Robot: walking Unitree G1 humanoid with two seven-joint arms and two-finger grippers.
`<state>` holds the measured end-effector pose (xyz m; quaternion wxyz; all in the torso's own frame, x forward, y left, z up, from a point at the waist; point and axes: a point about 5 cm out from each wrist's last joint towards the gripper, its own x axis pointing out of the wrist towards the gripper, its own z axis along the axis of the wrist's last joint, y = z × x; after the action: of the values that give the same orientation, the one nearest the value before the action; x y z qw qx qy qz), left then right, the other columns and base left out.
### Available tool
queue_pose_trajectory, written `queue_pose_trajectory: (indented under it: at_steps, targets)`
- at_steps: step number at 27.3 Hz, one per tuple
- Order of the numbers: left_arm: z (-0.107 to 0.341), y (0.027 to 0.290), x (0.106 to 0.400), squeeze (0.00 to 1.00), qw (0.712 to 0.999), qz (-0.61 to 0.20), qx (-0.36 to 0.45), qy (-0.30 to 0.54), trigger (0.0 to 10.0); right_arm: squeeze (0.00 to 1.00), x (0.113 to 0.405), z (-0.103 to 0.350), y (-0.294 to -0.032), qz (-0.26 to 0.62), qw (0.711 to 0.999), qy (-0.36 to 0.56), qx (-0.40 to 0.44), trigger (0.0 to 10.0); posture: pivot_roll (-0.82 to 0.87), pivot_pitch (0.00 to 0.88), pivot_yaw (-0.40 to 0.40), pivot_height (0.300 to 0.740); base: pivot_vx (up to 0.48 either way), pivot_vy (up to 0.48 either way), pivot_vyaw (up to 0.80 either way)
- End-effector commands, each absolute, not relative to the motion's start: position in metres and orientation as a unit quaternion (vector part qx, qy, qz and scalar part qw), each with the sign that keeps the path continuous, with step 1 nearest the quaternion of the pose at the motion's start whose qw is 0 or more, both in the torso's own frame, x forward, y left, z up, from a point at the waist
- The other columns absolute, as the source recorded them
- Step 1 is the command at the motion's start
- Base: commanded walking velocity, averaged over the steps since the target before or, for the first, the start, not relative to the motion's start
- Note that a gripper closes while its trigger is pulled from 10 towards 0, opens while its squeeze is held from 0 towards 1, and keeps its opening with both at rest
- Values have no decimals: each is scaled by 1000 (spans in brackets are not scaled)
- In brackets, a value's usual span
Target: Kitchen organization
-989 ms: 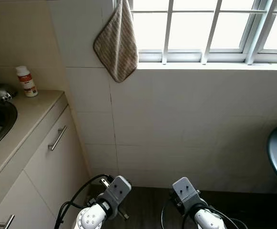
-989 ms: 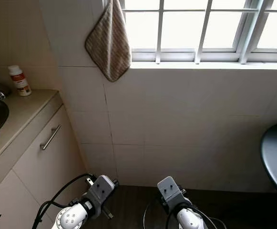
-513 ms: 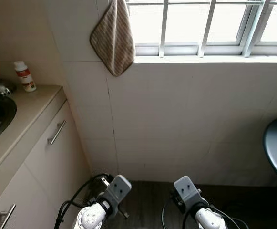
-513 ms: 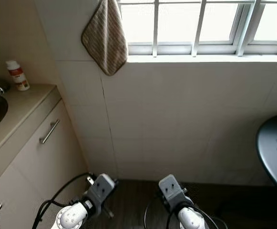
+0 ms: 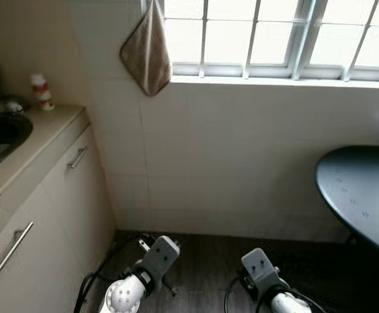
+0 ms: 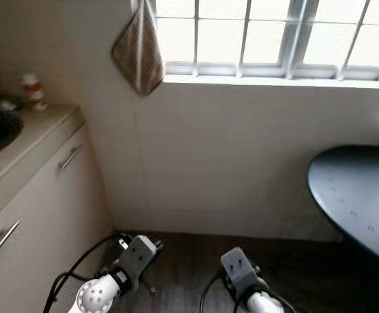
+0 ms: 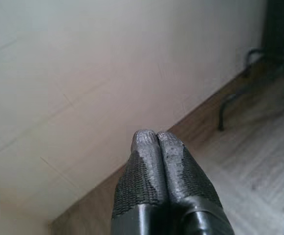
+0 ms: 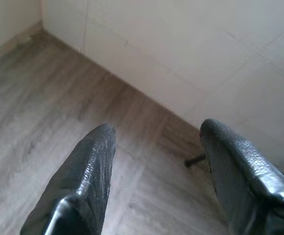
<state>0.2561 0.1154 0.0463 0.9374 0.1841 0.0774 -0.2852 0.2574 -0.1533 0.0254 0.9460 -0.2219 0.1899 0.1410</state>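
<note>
Two end effectors low over grey wood-look floor (image 8: pixel 44 98), near the foot of a tiled wall (image 5: pixel 241 150). Left end effector (image 7: pixel 156 139): fingers pressed together, nothing between them, pointed at the joint where wall meets floor. Right end effector (image 8: pixel 156 142): fingers spread wide apart, empty, aimed at the same floor-and-wall joint, with a thin dark leg or cable just past its tips.

Well above and to the left of the left end effector: beige worktop (image 5: pixel 39 140) over cabinet doors with bar handles (image 5: pixel 78 157), a dark sink (image 5: pixel 3 130) set in it, and a small white bottle with a red label (image 5: pixel 42 91) standing at the back near the wall. Brown striped cloth (image 5: pixel 147 52) hanging on the wall above the left end effector, beside a barred window (image 5: pixel 274 32). Round dark table (image 5: pixel 362 195) above and to the right of the right end effector.
</note>
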Motion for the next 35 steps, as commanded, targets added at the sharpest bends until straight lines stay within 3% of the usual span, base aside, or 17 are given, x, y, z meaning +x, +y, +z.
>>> queue_pose_trajectory:
  at_steps: [1,5,35]
  targets:
    - [43,121,256,0,941,-274,177,90,10000,0,262,32,-149,144,950,174,-216,10000,3,0,0,740,259,0,0]
    - [44,121,257,0,941,-272,180,85,10000,0,262,32,-149,144,950,174,-215,10000,3,0,0,740,480,0,0]
    - [45,120,255,0,942,-282,165,82,10000,0,261,32,-148,143,951,174,-211,10000,5,0,2,740,0,0,0]
